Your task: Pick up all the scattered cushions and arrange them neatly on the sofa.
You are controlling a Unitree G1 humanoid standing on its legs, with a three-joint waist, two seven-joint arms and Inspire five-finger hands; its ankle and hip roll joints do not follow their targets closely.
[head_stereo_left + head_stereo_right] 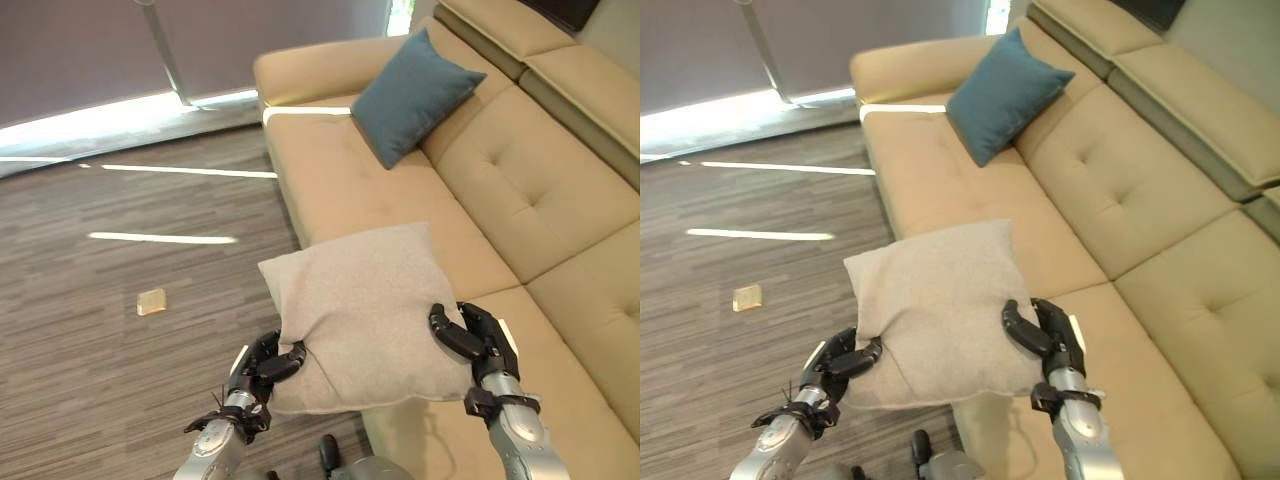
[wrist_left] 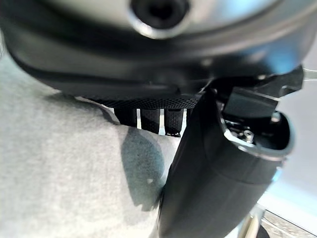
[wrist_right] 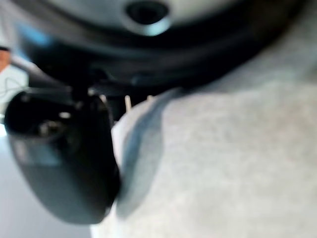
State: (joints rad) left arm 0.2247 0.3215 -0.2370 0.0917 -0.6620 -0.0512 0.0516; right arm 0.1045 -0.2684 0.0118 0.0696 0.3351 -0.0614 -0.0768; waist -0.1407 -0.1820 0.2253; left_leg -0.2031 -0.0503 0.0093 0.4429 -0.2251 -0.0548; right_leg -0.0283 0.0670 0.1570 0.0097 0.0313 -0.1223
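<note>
Grey cushion is held up off the floor over the sofa's front edge, left robot hand and right robot hand each curled onto a lower corner, thumbs on top. Blue cushion leans against the backrest further along. Small tan thing lies on the wood floor.

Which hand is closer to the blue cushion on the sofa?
Right. The right hand grips the grey cushion's sofa-side edge, nearer the blue cushion; the left hand grips its floor-side edge.
</note>
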